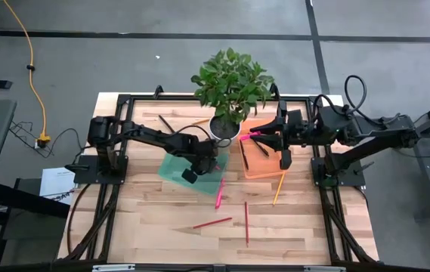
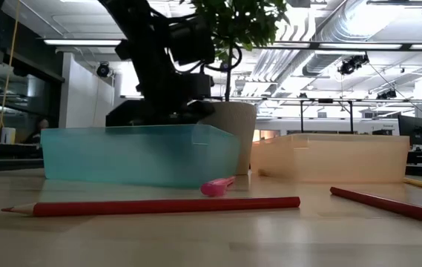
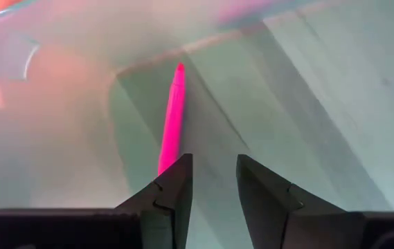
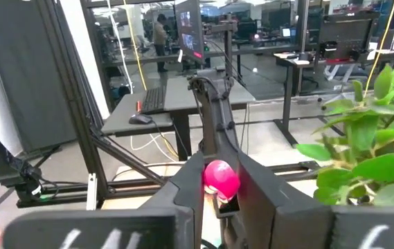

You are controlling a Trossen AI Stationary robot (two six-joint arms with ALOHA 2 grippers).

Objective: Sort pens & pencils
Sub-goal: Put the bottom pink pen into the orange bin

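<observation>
the left end effector [image 1: 197,168] hangs over the teal bin [image 1: 171,169] near the middle of the table [image 1: 154,227]. in the left wrist view its two dark fingers [image 3: 171,190] stand apart with nothing between them, released, and just past them a bright pink pen [image 3: 172,121] lies on the bin's pale floor.

the right end effector [image 1: 258,137] is raised above the orange tray [image 1: 264,172], beside the potted plant [image 1: 231,83]. it is clenched on a pink pen [image 1: 249,135]; in the right wrist view the pen's rounded pink end [image 4: 220,177] sits squeezed between the fingers [image 4: 190,190], pointing at the camera.

inside the orange tray lie two dark pens [image 1: 261,149]. a yellow-orange pencil [image 1: 278,187] lies on the table at the tray's corner.

another pink pen [image 1: 219,193] rests on the table just outside the teal bin, its tip showing low against the bin wall in the low view [image 2: 217,185]. two red pencils lie well apart from the bins toward the front of the table: one slanted [image 1: 212,223], one nearly straight front to back [image 1: 246,223]. in the low view the first [image 2: 159,206] stretches across the foreground.

behind the teal bin a dark pen [image 1: 166,122] and an orange pencil [image 1: 199,121] lie on the table near the plant pot.
</observation>
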